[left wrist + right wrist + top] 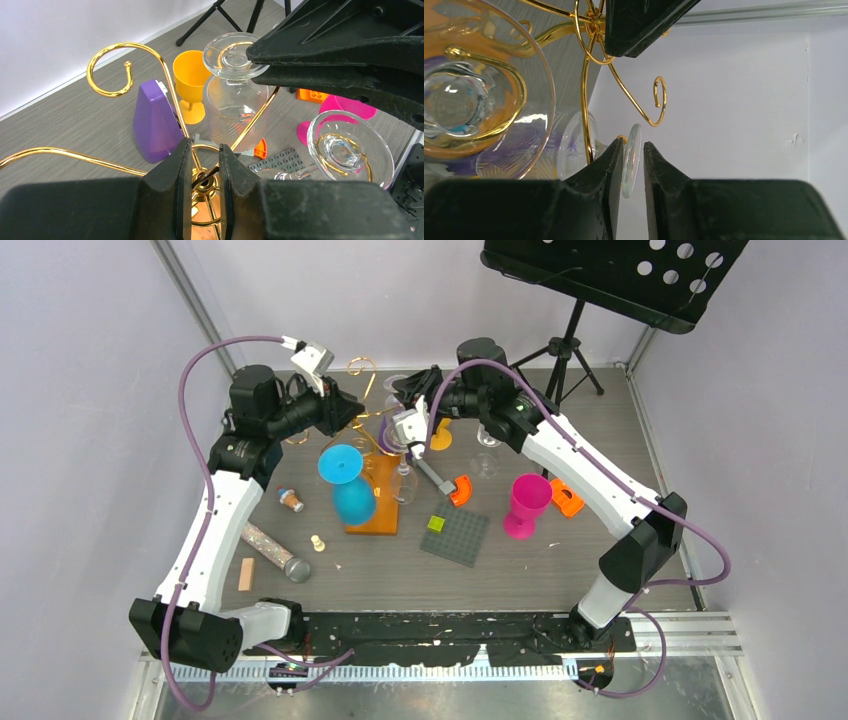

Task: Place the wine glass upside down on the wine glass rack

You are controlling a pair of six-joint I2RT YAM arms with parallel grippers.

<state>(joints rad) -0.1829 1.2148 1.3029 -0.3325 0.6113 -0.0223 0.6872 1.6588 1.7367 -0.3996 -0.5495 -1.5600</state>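
The wine glass [231, 100] is clear and hangs upside down, foot up, against a gold arm of the wine glass rack [116, 48]. Its foot disc [631, 159] stands edge-on between the jaws of my right gripper [631, 150]. That gripper is open: the disc rests against the left jaw, with a gap to the right jaw. My left gripper [202, 151] is shut on the rack's gold hub at the top of its stem. In the top view both grippers [352, 416] [405, 392] meet over the rack [366, 368], above its orange base [372, 520].
A second clear glass [345, 150] hangs upside down in a gold loop beside the first. A blue goblet [346, 483] is at the rack. Around it are a purple wedge [152, 122], yellow goblet [190, 80], pink goblet [527, 504], grey brick plate [455, 537] and black music stand [610, 270].
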